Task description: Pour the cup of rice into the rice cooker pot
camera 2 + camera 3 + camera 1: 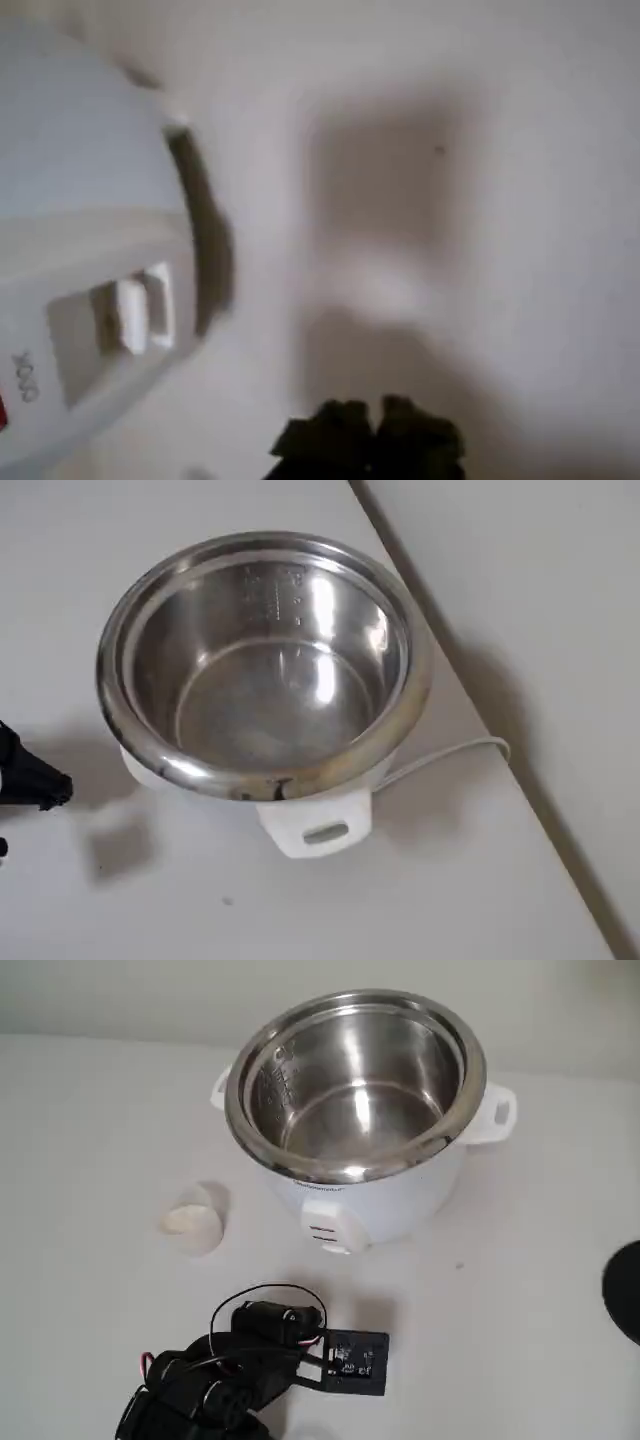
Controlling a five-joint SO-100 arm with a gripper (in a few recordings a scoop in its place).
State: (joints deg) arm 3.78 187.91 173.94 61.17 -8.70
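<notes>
Cup of rice [194, 1222] upper left of gripper [368, 437], well apart, beside cooker pot [355, 1085]; jaw state unclear.

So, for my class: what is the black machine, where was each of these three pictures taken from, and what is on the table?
The black machine is a small robot arm; its gripper, a two-finger claw, shows dark and blurred at the bottom of the wrist view, holding nothing, though I cannot tell whether it is open. That picture comes from a camera riding on the arm. The fixed view looks across the white table from the arm's side, and the overhead view looks straight down. On the table stands a white rice cooker with a shiny steel pot inside, apparently empty. To its left in the fixed view a small whitish cup lies tipped on its side, apart from the cooker.
</notes>
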